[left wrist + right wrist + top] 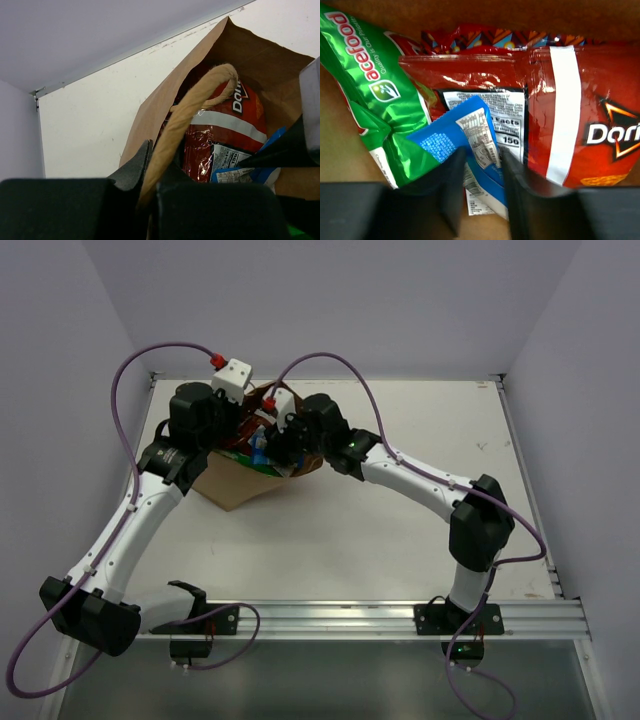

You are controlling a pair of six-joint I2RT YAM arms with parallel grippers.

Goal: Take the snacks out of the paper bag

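One paper bag point(235, 485) sits far left on the table point(420, 440), holding four visible snacks: one Doritos bag point(590, 125), one green chip bag point(375, 90), one red packet point(485, 37) behind, and one slim blue bar point(455, 140). The left gripper point(150, 165) pinches one twisted handle point(185, 120); the right gripper point(482, 185) is closing on the slim blue bar.

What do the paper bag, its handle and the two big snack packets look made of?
Paper bag: matte brown kraft paper, creased, no shine. Handle: tan twisted paper cord, by its spiral strands. Doritos bag and green packet: glossy plastic or foil film, likely; both crinkle and throw bright highlights.
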